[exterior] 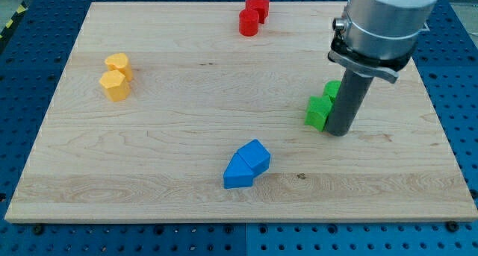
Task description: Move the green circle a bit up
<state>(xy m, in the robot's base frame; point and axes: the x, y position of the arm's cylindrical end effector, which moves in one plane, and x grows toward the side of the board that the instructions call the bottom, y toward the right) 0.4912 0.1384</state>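
Standing on the table (187,99) at the view's right, the dark rod rests its tip (337,133) just right of a pair of green blocks. No hand exists on this rig, so nothing can be clenched or released; the tip only pushes.

Green pair: one block (318,112) sits left of the rod, touching it or nearly so; a second green piece (331,89) shows behind the rod at upper right, mostly hidden. Which of the two is the green circle cannot be told; the partly hidden one is a guess only.

Elsewhere on the table:
- two red blocks (252,16) near the view's top, touching, one a cylinder;
- two yellow blocks (116,75) at the view's left, touching;
- two blue blocks (246,164) near the bottom centre, touching.
All well apart from the tip.

Handling judgement: the green circle looks small, rigid and light; it should slide easily on smooth wood. A round side gives little flat face, so an off-centre push would likely make it roll aside or spin. Contact belongs on its lower side, centred, pushing toward the view's top.

Risk: the neighbouring green block touches or nearly touches it and may get dragged along.
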